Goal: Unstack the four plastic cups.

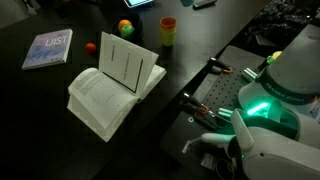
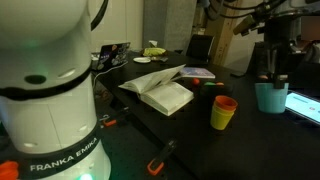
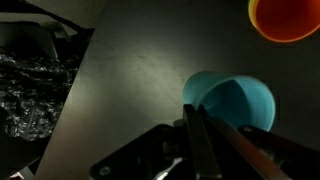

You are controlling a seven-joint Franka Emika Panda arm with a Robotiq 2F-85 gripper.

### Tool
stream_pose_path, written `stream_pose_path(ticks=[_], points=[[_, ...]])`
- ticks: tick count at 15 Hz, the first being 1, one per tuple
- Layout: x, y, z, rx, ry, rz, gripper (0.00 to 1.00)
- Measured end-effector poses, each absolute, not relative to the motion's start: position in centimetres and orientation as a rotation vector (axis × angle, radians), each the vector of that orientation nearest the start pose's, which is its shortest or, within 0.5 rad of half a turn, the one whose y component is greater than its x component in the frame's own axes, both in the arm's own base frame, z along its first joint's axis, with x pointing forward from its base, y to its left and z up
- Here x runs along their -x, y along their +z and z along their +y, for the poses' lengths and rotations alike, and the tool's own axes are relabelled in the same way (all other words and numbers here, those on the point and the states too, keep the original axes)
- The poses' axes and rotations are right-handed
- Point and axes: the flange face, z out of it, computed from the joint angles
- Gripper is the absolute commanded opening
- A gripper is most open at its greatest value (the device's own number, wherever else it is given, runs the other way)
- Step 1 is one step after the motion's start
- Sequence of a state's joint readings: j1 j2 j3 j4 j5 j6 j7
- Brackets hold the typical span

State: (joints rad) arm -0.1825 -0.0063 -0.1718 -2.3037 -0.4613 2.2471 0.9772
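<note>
A teal-blue cup (image 2: 270, 98) is held above the dark table, apart from the others. It fills the right of the wrist view (image 3: 240, 100), open mouth up. My gripper (image 2: 275, 78) reaches down from above and is shut on its near rim (image 3: 192, 110). A short stack with an orange-red cup nested in yellow/yellow-green cups (image 2: 223, 112) stands a little to one side. It also shows in an exterior view (image 1: 167, 31), and its orange mouth sits at the top right of the wrist view (image 3: 285, 20). How many yellow cups are in the stack is hidden.
An open book (image 1: 112, 85) lies mid-table, also seen in an exterior view (image 2: 165, 90). A closed blue book (image 1: 47, 48) lies beyond it. A red-yellow-green ball (image 1: 125, 27) and a small red object (image 1: 90, 46) sit near the stack. A lit screen (image 2: 305, 105) is beside the teal cup.
</note>
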Motion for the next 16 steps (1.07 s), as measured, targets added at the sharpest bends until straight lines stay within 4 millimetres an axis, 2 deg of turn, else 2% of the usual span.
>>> stream_pose_path(ticks=[4, 10, 13, 16], points=[[-45.7, 30.9, -20.4, 2.985, -0.071, 1.796, 0.01], [-43.7, 25.2, -20.7, 2.887, -0.052, 1.840, 0.02], [-43.0, 23.1, -20.5, 2.846, -0.038, 1.854, 0.01], [-42.6, 22.0, -20.4, 2.811, -0.039, 1.870, 0.02]])
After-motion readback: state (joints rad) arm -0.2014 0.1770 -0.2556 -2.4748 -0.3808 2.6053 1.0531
